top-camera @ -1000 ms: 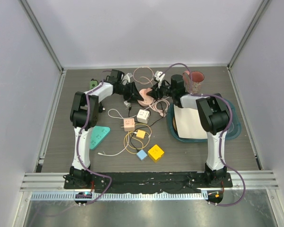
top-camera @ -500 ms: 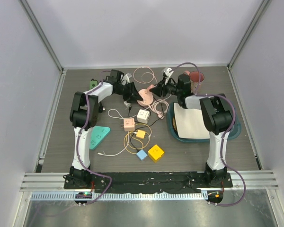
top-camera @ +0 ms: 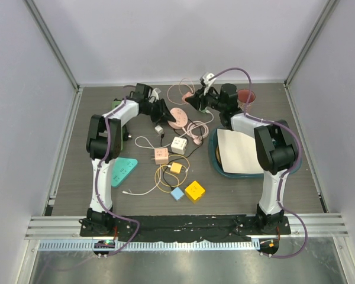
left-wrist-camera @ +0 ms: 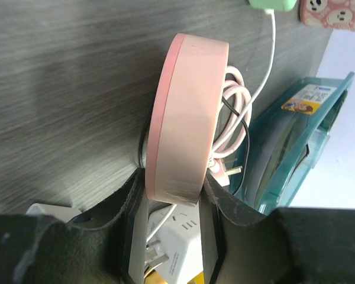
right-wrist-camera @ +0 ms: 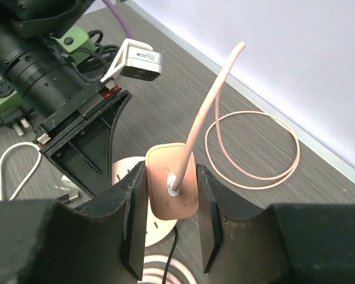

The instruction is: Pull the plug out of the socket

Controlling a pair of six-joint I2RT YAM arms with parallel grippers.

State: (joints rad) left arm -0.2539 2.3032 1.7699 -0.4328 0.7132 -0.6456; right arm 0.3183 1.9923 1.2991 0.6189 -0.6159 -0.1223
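A round pink socket (top-camera: 178, 117) faces upward, and my left gripper (top-camera: 165, 112) is shut on its rim. In the left wrist view the socket (left-wrist-camera: 186, 118) sits between the jaws of the left gripper (left-wrist-camera: 174, 190). My right gripper (top-camera: 193, 99) is shut on a pink plug (right-wrist-camera: 171, 188) with a pink cord rising from it. In the right wrist view the plug is held in the right gripper (right-wrist-camera: 170, 198), clear above the socket's face (right-wrist-camera: 123, 170), with a gap between them.
A teal tray (top-camera: 290, 163) with a white sheet lies at the right, a red cup (top-camera: 246, 96) behind it. Small cube adapters, white (top-camera: 178, 145), pink (top-camera: 161, 156) and yellow (top-camera: 194, 190), lie mid-table among cables. A teal strip (top-camera: 123, 170) lies left.
My right gripper has moved back and up with the pink plug, away from the socket. The left gripper has kept hold of the socket and shifted slightly.
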